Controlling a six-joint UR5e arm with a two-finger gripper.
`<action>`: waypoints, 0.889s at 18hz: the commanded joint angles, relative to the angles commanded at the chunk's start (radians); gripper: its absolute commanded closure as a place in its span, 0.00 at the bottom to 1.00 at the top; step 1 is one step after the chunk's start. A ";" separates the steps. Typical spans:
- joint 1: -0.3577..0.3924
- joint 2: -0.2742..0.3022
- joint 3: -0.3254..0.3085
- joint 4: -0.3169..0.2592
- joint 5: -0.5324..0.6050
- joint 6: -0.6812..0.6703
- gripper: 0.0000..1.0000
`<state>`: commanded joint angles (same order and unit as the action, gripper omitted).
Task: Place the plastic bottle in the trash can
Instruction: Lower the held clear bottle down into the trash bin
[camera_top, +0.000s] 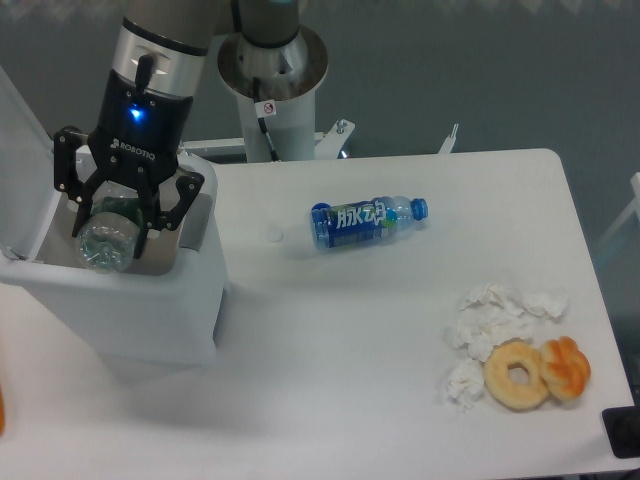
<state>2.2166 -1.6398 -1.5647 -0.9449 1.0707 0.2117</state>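
My gripper (108, 236) hangs over the open mouth of the white trash can (130, 300) at the left of the table. Its fingers are shut around the clear plastic bottle (104, 243), whose ribbed round base faces the camera. The bottle sits tilted between the fingers, above the level of the can's rim. The can's flip lid (20, 170) stands open on the left side.
A blue-labelled bottle (367, 222) with a blue cap lies mid-table, a small white cap (272, 236) to its left. Crumpled tissues (495, 320), a donut (516, 374) and a pastry (566, 366) lie at the right front. The arm's base (272, 80) stands behind the table.
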 joint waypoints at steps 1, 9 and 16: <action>0.000 -0.002 0.000 0.000 0.000 0.000 0.36; -0.005 -0.008 -0.005 0.000 0.002 0.002 0.36; -0.006 -0.015 -0.008 0.000 0.002 0.003 0.31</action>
<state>2.2105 -1.6551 -1.5723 -0.9449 1.0723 0.2147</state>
